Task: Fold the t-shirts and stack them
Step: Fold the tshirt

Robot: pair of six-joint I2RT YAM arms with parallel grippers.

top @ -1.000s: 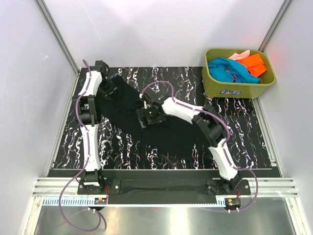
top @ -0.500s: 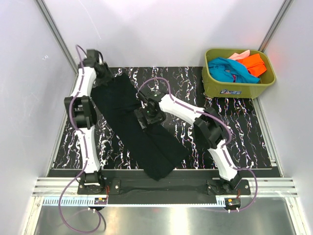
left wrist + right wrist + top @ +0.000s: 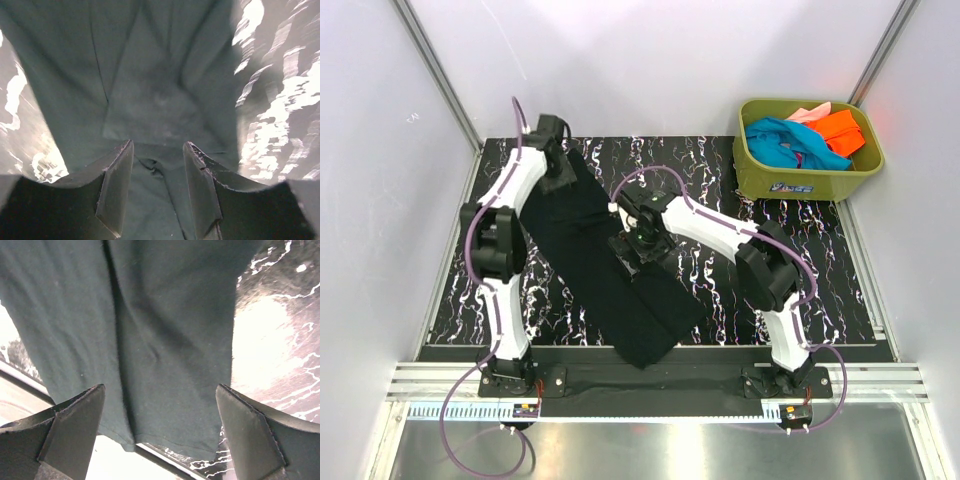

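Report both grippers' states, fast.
Left gripper: jaws half closed, holding nothing, above the black t-shirt.
Right gripper: jaws wide open, holding nothing, above that shirt.

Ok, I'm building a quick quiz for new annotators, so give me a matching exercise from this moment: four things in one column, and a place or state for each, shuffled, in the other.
Things
A. black t-shirt
B. orange t-shirt
C. right gripper
D. left gripper

Places and states
1. at the far end of the black cloth
2. in the green tub
3. long narrow strip lying slantwise on the table
4. jaws wide open over the middle of the black cloth

Pairs: A-3, B-2, C-4, D-1.
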